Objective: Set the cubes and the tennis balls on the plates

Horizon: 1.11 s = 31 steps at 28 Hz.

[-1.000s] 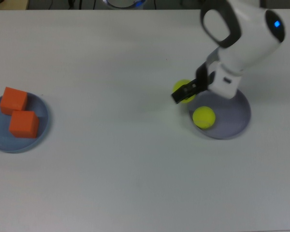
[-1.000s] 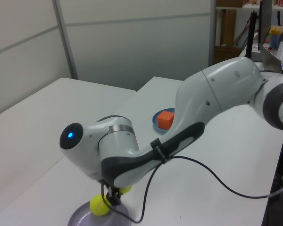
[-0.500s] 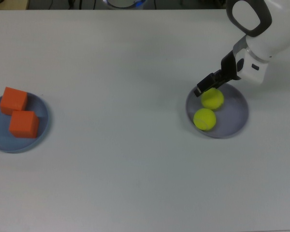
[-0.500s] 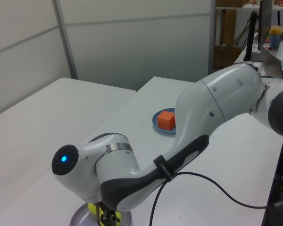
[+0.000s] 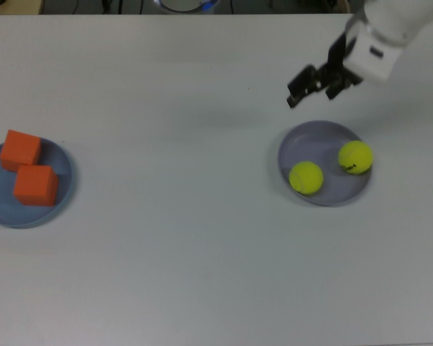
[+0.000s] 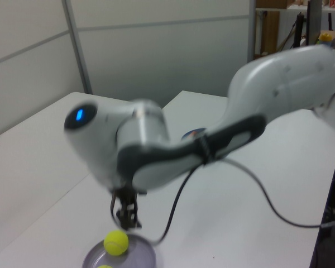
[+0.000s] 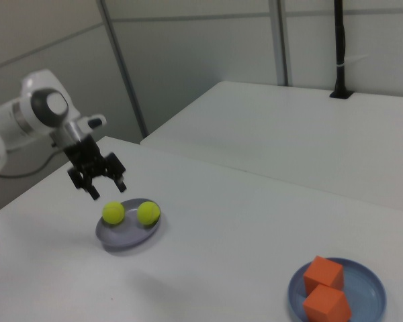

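We are holding our gripper in the air above the white table, its two fingers spread apart with nothing between them. In the top view it is hanging past the upper edge of the lavender plate, clear of the rim. Both tennis balls are lying on that plate: one tennis ball toward the top view's left, and the marked tennis ball, showing a black print, near the top view's right rim. The two balls are sitting close together but apart. In the right view the gripper is hovering above and to the right view's left of the balls, touching neither. Well apart, at the top view's left edge, the blue plate is carrying both orange cubes, side by side.
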{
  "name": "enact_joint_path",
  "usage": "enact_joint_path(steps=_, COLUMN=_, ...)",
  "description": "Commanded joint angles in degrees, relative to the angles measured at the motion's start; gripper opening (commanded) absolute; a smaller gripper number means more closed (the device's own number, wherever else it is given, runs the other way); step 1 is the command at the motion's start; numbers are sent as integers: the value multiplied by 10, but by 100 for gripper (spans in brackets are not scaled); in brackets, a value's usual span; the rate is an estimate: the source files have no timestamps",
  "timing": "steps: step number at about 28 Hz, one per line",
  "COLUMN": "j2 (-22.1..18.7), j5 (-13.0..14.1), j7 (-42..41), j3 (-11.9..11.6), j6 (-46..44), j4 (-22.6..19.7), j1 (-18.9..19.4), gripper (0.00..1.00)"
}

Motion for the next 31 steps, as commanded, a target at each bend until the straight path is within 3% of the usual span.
enact_joint_path(steps=1, j2=-73, j5=66, j7=9, j3=-16, j6=-14, j4=-15, j1=-37, gripper=100)
enact_joint_path(steps=3, j2=-93, j5=85, j7=9, j3=-22, j6=-15, j4=-16, j1=-51, gripper=100)
enact_joint_path(steps=6, j2=-129, j5=112, j7=7, j3=-55, j6=-41, j4=-15, j1=-60, gripper=100)
enact_joint_path(steps=9, j2=-154, j5=130, j7=3, j3=-99, j6=-53, j4=-15, j1=-60, gripper=100)
enact_joint_path(steps=10, j2=-162, j5=141, j7=2, j3=-128, j6=-55, j4=-15, j1=-60, gripper=100)
enact_joint_path(steps=16, j2=-192, j5=165, j7=-9, j3=-195, j6=-54, j4=-15, j1=-69, gripper=100)
enact_joint_path(steps=20, j2=-210, j5=168, j7=-8, j3=-208, j6=-64, j4=-16, j1=-85, gripper=100)
enact_joint_path(steps=27, j2=-213, j5=183, j7=-9, j3=-207, j6=-98, j4=-27, j1=-141, gripper=100)
enact_joint_path(steps=31, j2=-214, j5=196, j7=-28, j3=-207, j6=-99, j4=-29, j1=-153, gripper=100)
